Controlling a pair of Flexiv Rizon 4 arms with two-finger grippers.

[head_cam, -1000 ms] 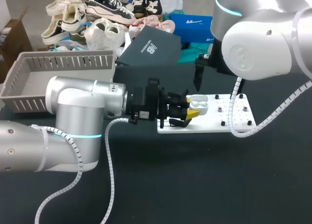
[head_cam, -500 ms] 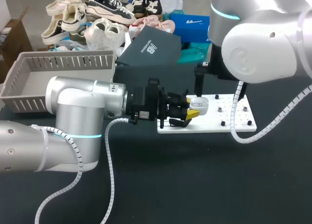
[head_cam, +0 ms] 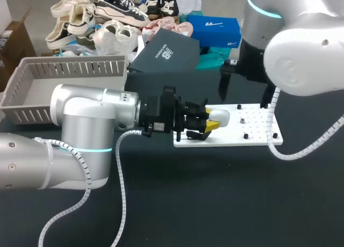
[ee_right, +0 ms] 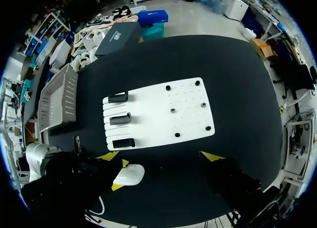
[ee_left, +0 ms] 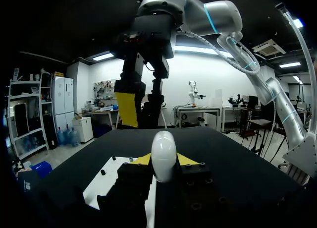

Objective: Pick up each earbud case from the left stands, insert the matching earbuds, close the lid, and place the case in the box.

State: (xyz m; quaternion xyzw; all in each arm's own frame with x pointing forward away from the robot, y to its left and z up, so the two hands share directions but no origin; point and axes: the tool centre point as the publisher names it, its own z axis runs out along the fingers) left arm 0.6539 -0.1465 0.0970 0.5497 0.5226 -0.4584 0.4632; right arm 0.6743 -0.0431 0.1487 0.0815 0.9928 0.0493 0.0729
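A white earbud case (head_cam: 218,117) with its lid down is held over the near-left corner of the white board (head_cam: 252,130). My left gripper (head_cam: 208,123) is shut on it from both sides. In the left wrist view the case (ee_left: 163,156) stands upright between the yellow fingertips (ee_left: 141,159). My right gripper (head_cam: 243,94) hangs open above the board's far edge, clear of the case. In the left wrist view the right gripper (ee_left: 141,109) shows ahead of and above the case. In the right wrist view, three black stands (ee_right: 120,119) line the board's (ee_right: 163,109) left side with nothing on them, and the case (ee_right: 128,175) lies below.
A grey slatted basket (head_cam: 54,80) sits at the far left of the table. A dark shoebox lid (head_cam: 164,53) leans behind the board. Small black pegs (head_cam: 246,135) dot the board's right part. Black tabletop (head_cam: 226,193) lies in front of the board.
The case's lid was open with earbuds showing; the right gripper's finger came down onto it, and now the lid is down. The right gripper has risen and moved right. The left arm held still.
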